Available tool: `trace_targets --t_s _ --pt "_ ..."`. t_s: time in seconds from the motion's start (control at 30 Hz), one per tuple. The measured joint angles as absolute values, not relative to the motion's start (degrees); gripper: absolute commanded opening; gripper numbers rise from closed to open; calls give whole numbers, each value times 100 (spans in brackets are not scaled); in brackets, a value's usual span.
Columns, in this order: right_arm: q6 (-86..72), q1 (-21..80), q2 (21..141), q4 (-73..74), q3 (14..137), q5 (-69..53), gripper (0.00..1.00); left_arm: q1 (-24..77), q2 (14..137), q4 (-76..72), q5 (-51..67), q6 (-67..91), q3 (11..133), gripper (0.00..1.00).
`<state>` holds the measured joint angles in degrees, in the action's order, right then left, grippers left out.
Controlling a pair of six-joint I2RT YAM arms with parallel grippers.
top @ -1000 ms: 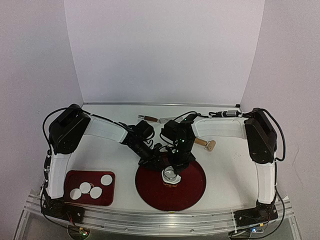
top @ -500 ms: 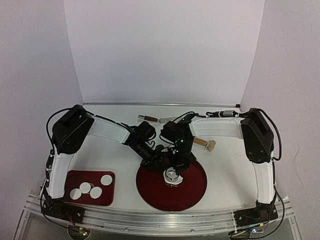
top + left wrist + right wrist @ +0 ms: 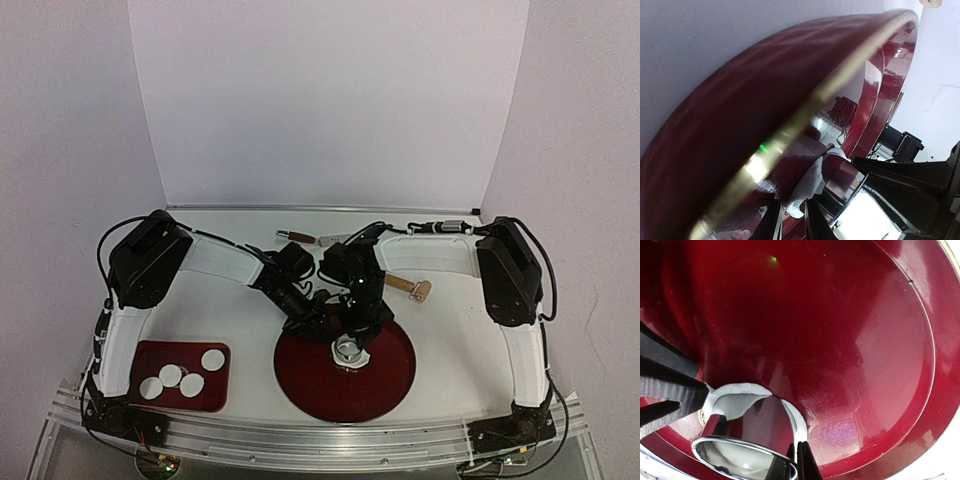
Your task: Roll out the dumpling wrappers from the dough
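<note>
Left gripper, nearly closed, pinches the dough scrap hugging the ring, its rim clamped by the closed right gripper

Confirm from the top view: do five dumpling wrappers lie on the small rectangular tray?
No, only four dumpling wrappers lie on the rectangular tray.

I work on a white surface, boxed in by plain pale walls behind and beside me, evenly lit.
</note>
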<state>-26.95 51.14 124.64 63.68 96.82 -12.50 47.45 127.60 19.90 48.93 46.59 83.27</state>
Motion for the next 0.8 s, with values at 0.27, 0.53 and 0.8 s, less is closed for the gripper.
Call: trace_targets --t_s 0.27,0.53,0.8 --pt "-2794 5131 12536 6545 9788 -1144 0 4764 12838 2034 4924 4800 8435 10" --pt "-2956 5131 12569 6670 9813 -1074 0 4764 12857 1956 4946 5004 8442 0" --pt "-3024 5139 12503 6544 9676 -1077 0 4830 12805 1957 4600 5035 8421 13"
